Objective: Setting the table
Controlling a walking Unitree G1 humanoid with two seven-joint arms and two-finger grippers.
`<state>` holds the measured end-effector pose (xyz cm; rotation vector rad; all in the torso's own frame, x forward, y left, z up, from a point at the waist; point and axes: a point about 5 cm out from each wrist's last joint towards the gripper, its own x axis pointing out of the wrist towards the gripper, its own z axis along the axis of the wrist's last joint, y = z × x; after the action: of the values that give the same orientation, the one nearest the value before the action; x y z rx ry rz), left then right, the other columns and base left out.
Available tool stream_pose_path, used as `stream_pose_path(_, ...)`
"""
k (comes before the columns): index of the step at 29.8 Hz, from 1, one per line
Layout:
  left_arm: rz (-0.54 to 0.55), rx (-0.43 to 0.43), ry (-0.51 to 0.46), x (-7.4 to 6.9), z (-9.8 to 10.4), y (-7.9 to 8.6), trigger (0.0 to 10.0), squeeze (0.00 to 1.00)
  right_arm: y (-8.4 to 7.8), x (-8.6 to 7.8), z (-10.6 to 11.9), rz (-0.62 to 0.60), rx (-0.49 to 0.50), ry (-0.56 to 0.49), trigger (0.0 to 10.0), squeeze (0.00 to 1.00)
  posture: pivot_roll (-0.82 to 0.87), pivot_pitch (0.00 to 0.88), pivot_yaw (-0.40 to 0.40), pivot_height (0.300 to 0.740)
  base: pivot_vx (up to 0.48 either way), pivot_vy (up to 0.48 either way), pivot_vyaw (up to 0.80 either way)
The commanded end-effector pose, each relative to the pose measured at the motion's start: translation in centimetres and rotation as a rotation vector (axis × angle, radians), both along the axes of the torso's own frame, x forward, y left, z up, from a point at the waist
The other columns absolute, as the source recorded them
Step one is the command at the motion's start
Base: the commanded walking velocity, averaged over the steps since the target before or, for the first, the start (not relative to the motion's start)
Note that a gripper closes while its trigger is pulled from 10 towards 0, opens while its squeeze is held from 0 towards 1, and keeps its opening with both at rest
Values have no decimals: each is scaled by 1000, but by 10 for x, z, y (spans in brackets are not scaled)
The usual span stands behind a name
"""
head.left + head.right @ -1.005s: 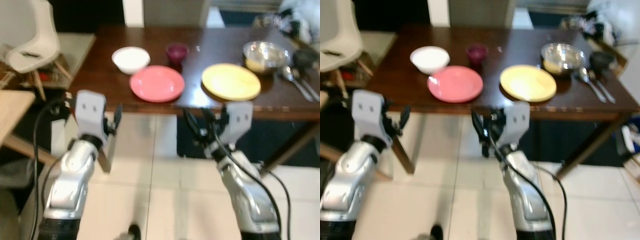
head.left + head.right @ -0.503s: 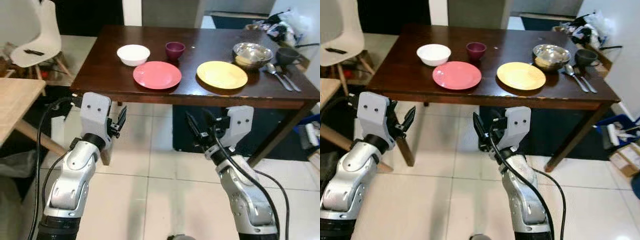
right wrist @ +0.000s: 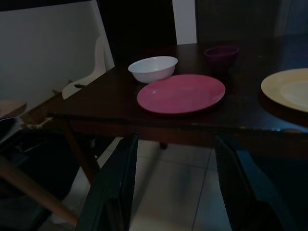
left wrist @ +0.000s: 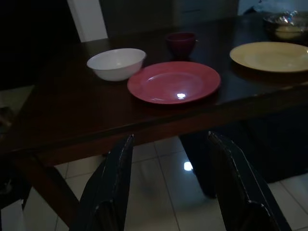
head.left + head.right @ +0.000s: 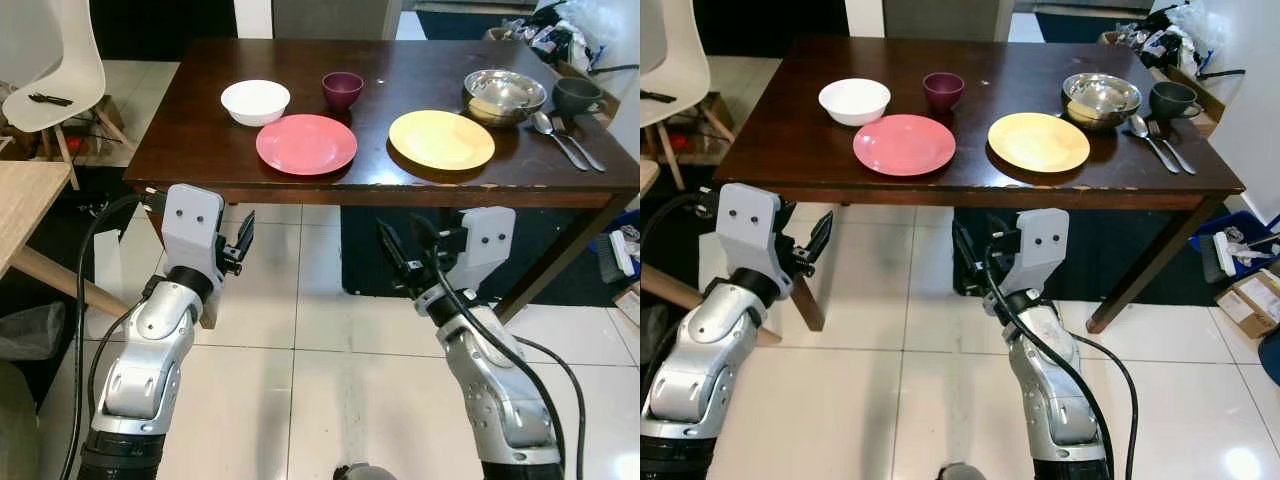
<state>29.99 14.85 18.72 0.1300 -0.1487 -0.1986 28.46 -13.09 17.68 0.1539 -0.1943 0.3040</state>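
Centrally on the dark table [image 5: 200, 120] sits the pink plate [image 5: 306, 143]; white bowl [image 5: 255, 101] just behind-left of it, maroon cup [image 5: 342, 89] behind, yellow plate [image 5: 441, 139] to its right. Left gripper [image 5: 242, 238] and right gripper [image 5: 402, 252] hover before the table edge over floor, fingers spread, holding nothing.

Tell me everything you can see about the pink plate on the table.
The pink plate is round, shallow and plain, with a smooth, slightly glossy surface that looks like plastic or glazed ceramic. It is empty and lies flat on the dark wooden table, near the front edge. The white bowl stands just behind it on the robot's left, the small purple cup behind it, the yellow plate to its right. Nothing touches it.
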Motion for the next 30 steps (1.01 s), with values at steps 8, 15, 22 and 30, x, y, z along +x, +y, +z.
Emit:
stream_pose_path(8,30,10,33,-1,-7,4,10000,0,-21,9,3,-153,18,-2,10000,0,-152,0,45,740,0,0,781)
stream_pose_path(15,33,11,32,0,-7,4,10000,0,-27,12,4,-199,19,-5,10000,0,-151,0,45,740,0,0,780)
stream_pose_path(22,32,13,32,0,-7,4,10000,0,-29,12,4,-218,19,-8,10000,0,-151,0,47,740,0,0,776)
stream_pose_path(30,30,16,32,1,-7,4,10000,0,-29,12,4,-225,18,-12,10000,0,-153,0,50,740,0,0,773)
